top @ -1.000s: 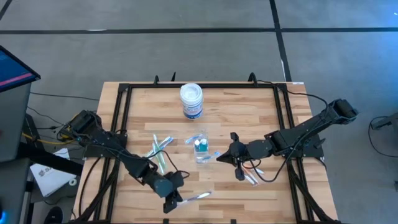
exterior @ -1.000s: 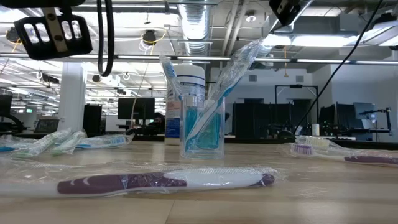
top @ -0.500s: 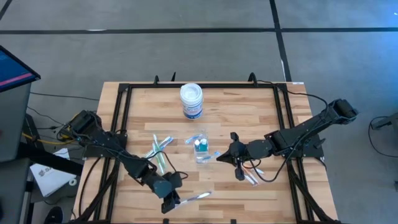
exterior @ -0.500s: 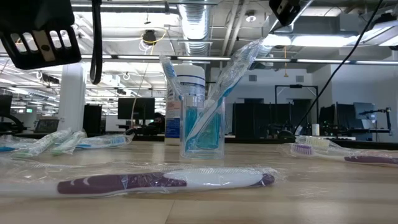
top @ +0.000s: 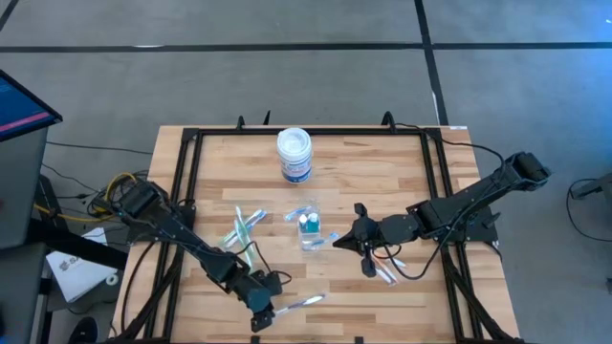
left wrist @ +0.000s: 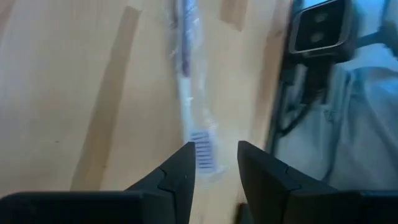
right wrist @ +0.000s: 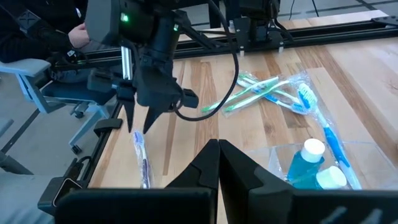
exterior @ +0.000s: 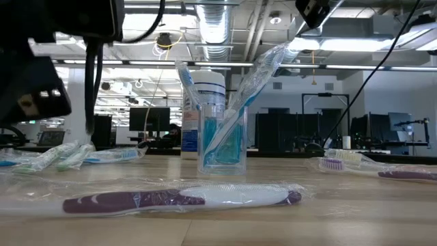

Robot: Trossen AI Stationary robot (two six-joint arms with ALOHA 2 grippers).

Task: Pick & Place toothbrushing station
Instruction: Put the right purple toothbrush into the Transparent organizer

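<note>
A clear plastic cup stands upright at mid-table with two blue-green white-capped bottles and toothbrushes in it. Near the front edge lies a wrapped purple-and-white toothbrush. My left gripper hangs open just over that toothbrush's bristle end, fingers pointing down, one on each side. My right gripper waits shut beside the cup, on its right, holding nothing. A bunch of green and blue toothbrushes lies left of the cup.
A white round jar with a blue label stands behind the cup. More wrapped toothbrushes lie under the right arm. Black rails frame the wooden tabletop. A person's hand shows beyond the left edge.
My left gripper has gone down toward the wrapped purple-and-white toothbrush and a little toward the table's near edge. The toothbrush, the cup and my right gripper have stayed where they were.
</note>
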